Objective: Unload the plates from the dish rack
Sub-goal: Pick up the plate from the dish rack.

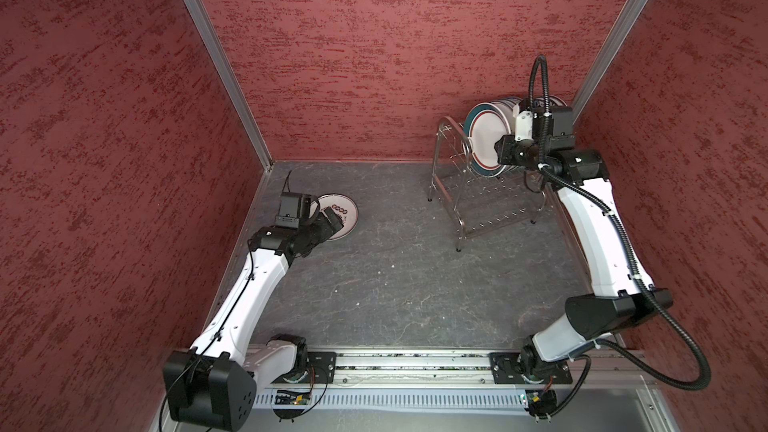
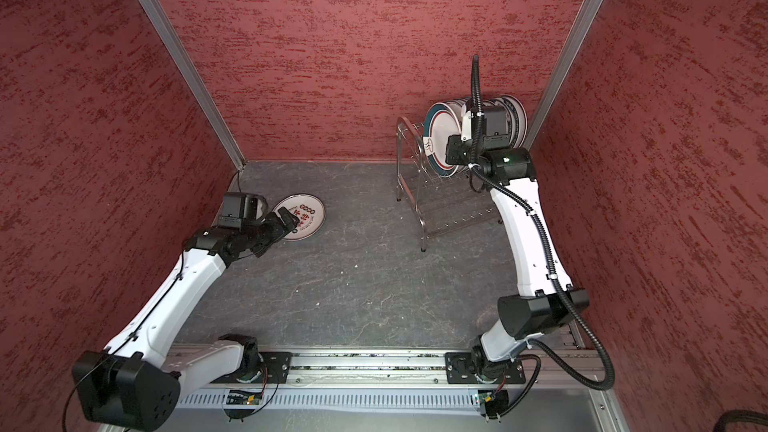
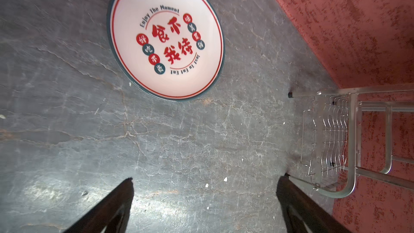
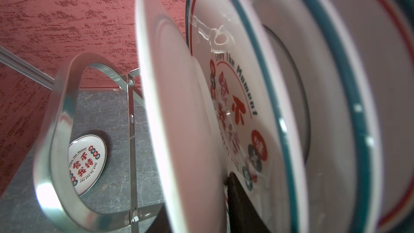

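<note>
Steel-wire dish rack (image 1: pixel 498 218), glossy round plates (image 1: pixel 484 139)

A steel dish rack (image 2: pixel 422 218) stands at the far right of the grey worktop (image 2: pixel 365 292), close to the red back wall. A row of plates (image 2: pixel 513 118) stands on edge in its upper tier. The right hand (image 2: pixel 452 155) is at the front plate (image 2: pixel 437 135), its jaws on either side of the edge. Well apart, the left hand (image 2: pixel 287 218) hovers over the edge of a printed plate (image 2: pixel 309 211) lying flat.
</note>
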